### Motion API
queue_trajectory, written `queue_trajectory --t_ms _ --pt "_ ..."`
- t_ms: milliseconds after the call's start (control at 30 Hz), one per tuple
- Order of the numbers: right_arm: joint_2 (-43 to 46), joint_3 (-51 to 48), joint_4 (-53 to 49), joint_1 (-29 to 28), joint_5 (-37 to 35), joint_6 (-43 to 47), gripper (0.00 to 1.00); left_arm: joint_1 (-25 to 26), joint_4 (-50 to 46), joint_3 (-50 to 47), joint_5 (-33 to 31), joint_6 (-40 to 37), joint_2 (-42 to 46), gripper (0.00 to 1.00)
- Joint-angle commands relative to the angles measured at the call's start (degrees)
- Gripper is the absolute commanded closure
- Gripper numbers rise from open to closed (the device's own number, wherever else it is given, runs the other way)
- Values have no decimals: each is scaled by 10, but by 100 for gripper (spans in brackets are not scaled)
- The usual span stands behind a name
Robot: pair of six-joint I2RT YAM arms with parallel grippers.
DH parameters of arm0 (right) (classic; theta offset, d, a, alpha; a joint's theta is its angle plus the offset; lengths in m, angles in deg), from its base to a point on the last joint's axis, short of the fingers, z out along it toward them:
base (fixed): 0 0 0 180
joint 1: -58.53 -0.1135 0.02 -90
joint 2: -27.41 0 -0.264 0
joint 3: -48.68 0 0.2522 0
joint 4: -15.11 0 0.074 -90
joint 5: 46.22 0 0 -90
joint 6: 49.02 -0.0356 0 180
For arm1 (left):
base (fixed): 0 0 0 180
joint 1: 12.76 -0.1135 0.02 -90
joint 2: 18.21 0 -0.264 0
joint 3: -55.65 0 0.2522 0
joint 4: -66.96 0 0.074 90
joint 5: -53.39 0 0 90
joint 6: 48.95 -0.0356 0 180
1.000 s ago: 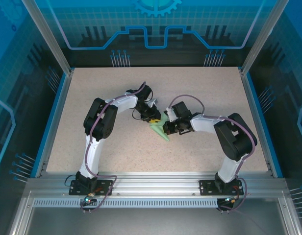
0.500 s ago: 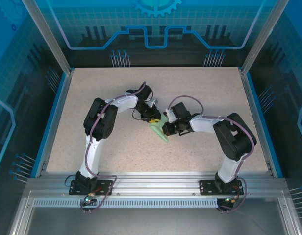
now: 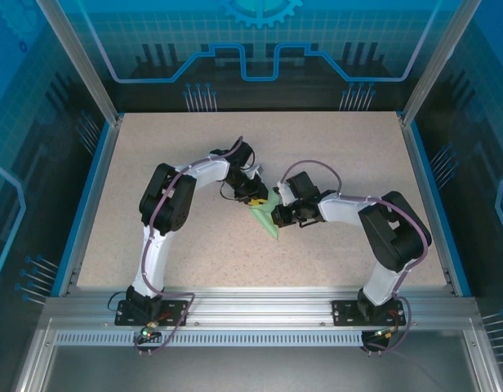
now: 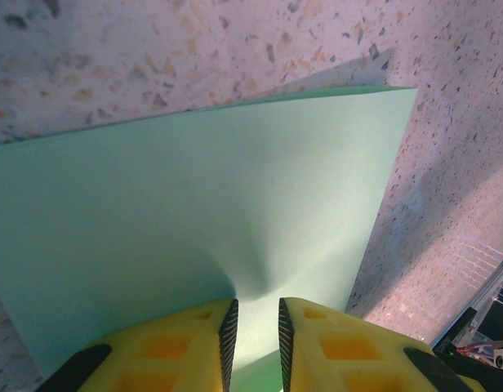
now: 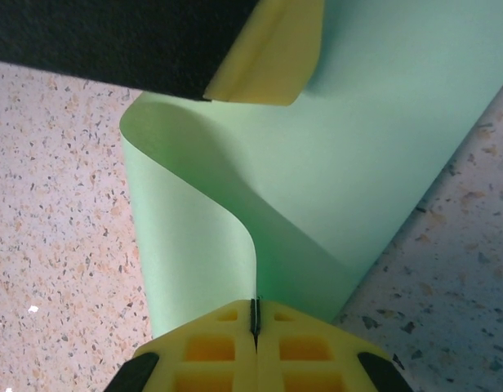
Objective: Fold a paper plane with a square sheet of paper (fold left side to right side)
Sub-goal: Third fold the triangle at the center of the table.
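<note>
The square sheet of paper (image 3: 266, 220) is pale mint green and lies mid-table between both grippers. My right gripper (image 3: 279, 216) is shut on one edge of the sheet (image 5: 374, 122), which curls up off the table in an S-bend into the jaws of the right gripper (image 5: 254, 302). My left gripper (image 3: 255, 201) rests its yellow fingertips on the flat part of the sheet (image 4: 194, 204). The jaws of the left gripper (image 4: 257, 304) stand a narrow gap apart, and the paper dimples just ahead of them. One left finger (image 5: 268, 49) shows at the top of the right wrist view.
The speckled tabletop (image 3: 333, 155) surrounds the paper on all sides. Blue rails (image 3: 95, 196) and dark, blue-patterned walls border the table. An aluminium frame (image 3: 260, 306) runs along the near edge by the arm bases.
The right arm has shifted slightly, its elbow swinging right, and the held paper edge has moved a little. The left arm has stayed still.
</note>
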Motion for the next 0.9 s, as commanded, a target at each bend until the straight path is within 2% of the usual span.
queue_trajectory --t_ms 0,867 --pt "-12 19 -12 -5 -7 2 97 10 -27 -1 -23 1 -30 75" --pt "7 8 -19 -9 -13 1 97 10 -29 0 -22 -1 -33 75"
